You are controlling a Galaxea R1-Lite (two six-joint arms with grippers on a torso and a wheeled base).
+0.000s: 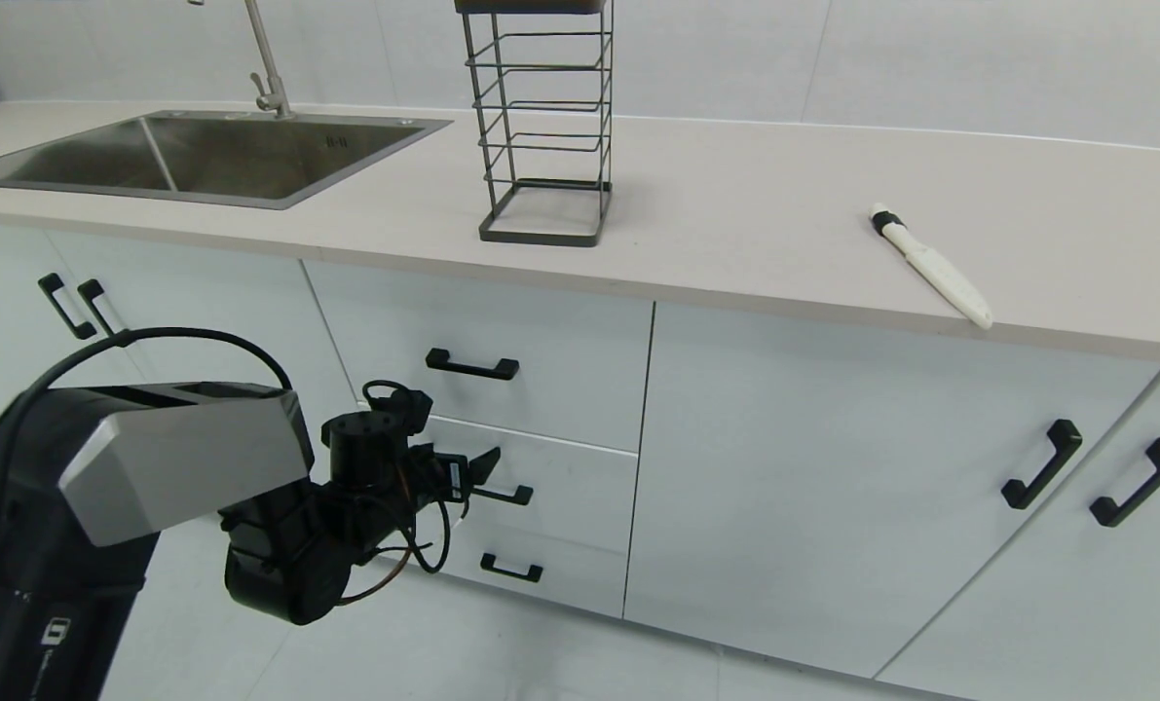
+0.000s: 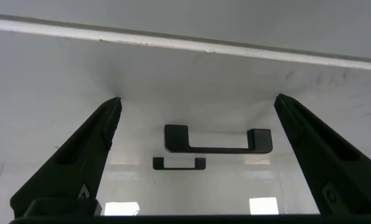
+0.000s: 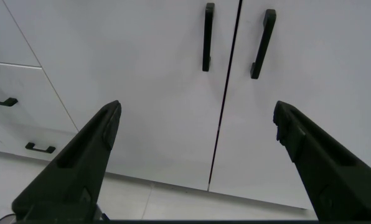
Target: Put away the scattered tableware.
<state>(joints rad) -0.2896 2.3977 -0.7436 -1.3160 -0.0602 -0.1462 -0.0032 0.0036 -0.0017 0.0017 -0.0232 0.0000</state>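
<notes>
In the head view, the left gripper (image 1: 482, 469) is seen low before the drawer fronts, its jaws parted, just beside a drawer handle (image 1: 502, 495). The white utensil (image 1: 930, 265) is found well above and far to the right of that gripper, laid flat on the countertop (image 1: 735, 214) near its front edge. A wire rack (image 1: 545, 127) is set above the gripper, and a sink (image 1: 200, 151) up and to its left.

In the left wrist view, the left gripper (image 2: 198, 99) is spread wide and empty. The drawer handle (image 2: 218, 140) is framed straight ahead between the fingers, untouched, with a lower handle (image 2: 178, 163) just beneath it.

In the right wrist view, the right gripper (image 3: 197, 106) is likewise held wide apart and empty. Two upright door handles (image 3: 207, 37) are seen ahead of it.
</notes>
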